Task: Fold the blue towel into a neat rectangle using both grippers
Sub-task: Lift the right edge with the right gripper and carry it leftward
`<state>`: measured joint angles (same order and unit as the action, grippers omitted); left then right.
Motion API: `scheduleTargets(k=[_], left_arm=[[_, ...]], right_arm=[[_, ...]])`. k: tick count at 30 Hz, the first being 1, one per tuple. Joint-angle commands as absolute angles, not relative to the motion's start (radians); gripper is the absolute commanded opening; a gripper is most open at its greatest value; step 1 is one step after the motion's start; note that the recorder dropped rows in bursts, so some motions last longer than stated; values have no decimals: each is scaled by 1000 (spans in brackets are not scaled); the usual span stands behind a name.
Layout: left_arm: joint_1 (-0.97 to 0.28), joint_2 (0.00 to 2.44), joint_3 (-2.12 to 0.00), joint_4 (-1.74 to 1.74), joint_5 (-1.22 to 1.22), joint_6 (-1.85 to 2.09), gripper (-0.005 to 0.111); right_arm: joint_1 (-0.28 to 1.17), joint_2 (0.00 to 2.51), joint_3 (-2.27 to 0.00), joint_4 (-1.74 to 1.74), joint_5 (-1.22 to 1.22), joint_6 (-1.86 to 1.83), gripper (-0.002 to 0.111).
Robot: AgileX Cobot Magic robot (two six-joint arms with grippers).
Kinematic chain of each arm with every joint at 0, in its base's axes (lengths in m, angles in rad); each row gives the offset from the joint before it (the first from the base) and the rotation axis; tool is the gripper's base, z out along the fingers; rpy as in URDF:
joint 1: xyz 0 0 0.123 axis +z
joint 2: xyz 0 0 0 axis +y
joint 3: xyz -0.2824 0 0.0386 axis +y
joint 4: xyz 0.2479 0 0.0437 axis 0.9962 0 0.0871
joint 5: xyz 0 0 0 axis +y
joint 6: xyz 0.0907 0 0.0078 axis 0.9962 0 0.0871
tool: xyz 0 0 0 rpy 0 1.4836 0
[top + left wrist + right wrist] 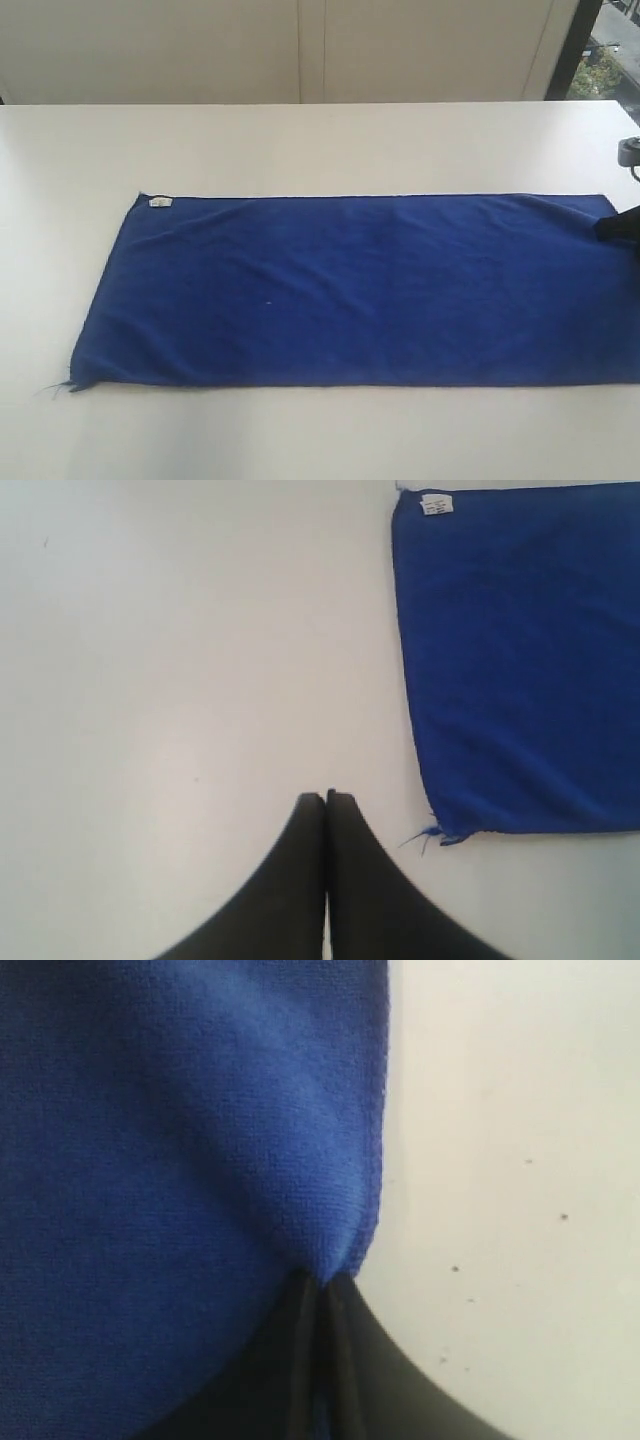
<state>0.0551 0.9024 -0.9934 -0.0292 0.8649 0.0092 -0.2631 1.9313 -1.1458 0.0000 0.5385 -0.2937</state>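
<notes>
The blue towel (360, 290) lies spread flat across the white table, its small white label (159, 203) at the far left corner. At the towel's far right corner my right gripper (615, 228) shows as a black tip. In the right wrist view that gripper (322, 1282) is shut on the towel's edge (340, 1230), and the cloth puckers up into the fingers. My left gripper (326, 798) is shut with nothing in it, over bare table beside the towel's frayed near left corner (445, 832). The left gripper is out of the exterior view.
The white table (300, 140) stretches well beyond the towel on the far and left sides. A cream wall runs behind it, with a window at the far right. Loose blue threads (55, 388) stick out at the towel's near left corner.
</notes>
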Motion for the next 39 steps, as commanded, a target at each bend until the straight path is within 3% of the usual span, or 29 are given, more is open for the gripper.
scheduleTargets(k=[1,18,39], left_arm=[[58,897,-997,-29,876,0,0],[58,897,-997,-29,876,0,0],[58,897,-997,-29,876,0,0]], right_arm=[[-299,1920,-1155,-36,511,-253,0],[-275,1752,-1155,35,508,-253,0],[30,1613,-1201,35,647,-246,0]])
